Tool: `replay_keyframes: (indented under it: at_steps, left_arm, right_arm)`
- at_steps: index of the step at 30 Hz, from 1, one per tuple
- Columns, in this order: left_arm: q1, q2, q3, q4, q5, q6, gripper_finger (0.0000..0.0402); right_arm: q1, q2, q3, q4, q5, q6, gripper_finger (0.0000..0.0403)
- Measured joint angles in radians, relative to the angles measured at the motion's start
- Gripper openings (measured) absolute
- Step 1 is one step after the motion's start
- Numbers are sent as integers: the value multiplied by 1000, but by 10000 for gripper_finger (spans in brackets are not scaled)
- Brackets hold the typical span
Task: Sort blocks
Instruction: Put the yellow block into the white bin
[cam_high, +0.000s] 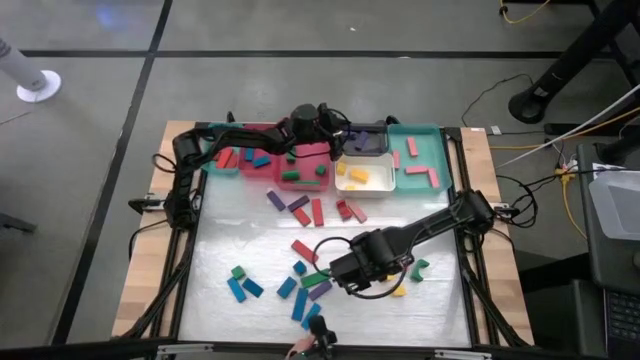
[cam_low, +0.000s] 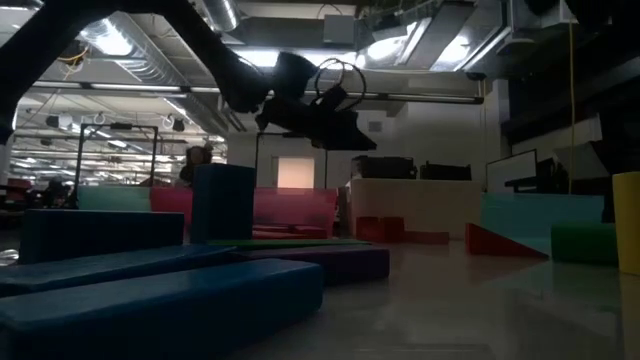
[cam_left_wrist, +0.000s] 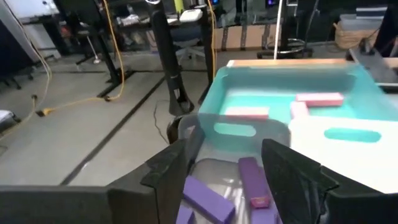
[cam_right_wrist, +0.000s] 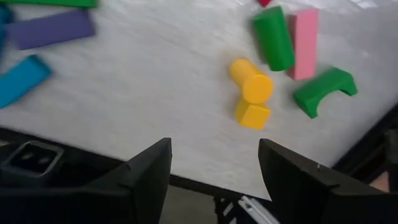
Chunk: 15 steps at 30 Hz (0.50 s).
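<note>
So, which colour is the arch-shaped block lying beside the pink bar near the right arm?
Green. The arch-shaped block shows best in the right wrist view, next to the pink bar.

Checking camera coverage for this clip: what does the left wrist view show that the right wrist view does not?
Only the left wrist view shows purple blocks in a clear tray and pink blocks in a teal tray, with the left gripper open above them. Only the right wrist view shows a yellow cylinder, a green arch and the right gripper, open. Both show loose coloured blocks.
</note>
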Motion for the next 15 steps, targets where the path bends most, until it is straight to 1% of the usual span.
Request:
replay_keyframes:
  at_steps: [4, 8, 15]
  left_arm:
    - [-13, -35, 0, -52, 0, 1, 194]
    - [-29, -74, 0, -154, 0, 20, 194]
    - [-52, -130, 0, -301, 0, 80, 194]
  right_arm:
    - [0, 0, -72, -1, -22, -4, 241]
    - [0, 0, -133, -1, -59, -49, 241]
    - [-2, 0, -208, 5, -62, -134, 241]
